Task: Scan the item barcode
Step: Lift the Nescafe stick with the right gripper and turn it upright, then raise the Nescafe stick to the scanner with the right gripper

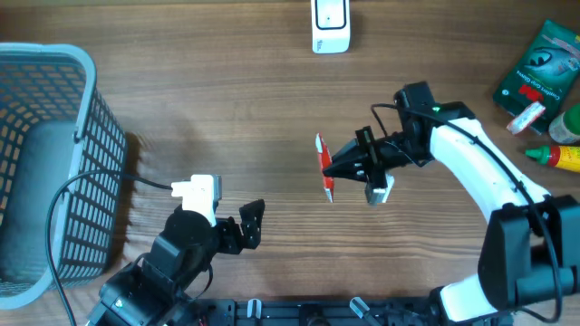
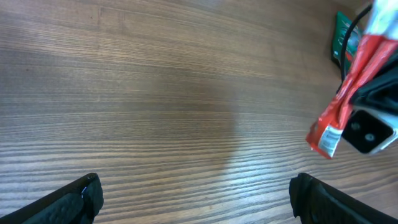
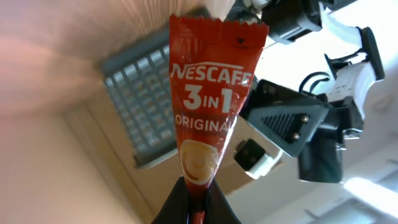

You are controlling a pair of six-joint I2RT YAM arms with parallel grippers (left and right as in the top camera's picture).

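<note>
Your right pincer [image 1: 337, 168] is clenched on the middle of a red stick sachet [image 1: 323, 167], printed "Nescafé 3 in 1 Original". The sachet sits near the middle of the desk [image 1: 227, 109]. From overhead it shows edge-on as a thin red strip. It seems lifted clear of the wood, though that angle makes this hard to confirm.

In the right wrist view the sachet [image 3: 208, 112] rises from between the fingers, with its crimped far end at the top of the frame.

Your right arm [image 1: 471, 158] comes in from the lower right corner. Its white links climb away from you, then bend at the wrist so the pincer points left.

Your left arm [image 1: 172, 258] is folded low at the near edge, left of centre. Your left pincer [image 1: 252, 222] is released, jaws spread wide and aimed right toward the sachet, but well apart from it. In its own view both dark fingertips [image 2: 84, 196] frame bare wood, and the sachet [image 2: 345, 93] hangs at the upper right.

A grey mesh basket [image 1: 54, 63] stands at the far left. A white device [image 1: 330, 25] sits at the far edge. A green packet [image 1: 539, 68] and a red-and-yellow bottle [image 1: 566, 156] lie at the right edge.
</note>
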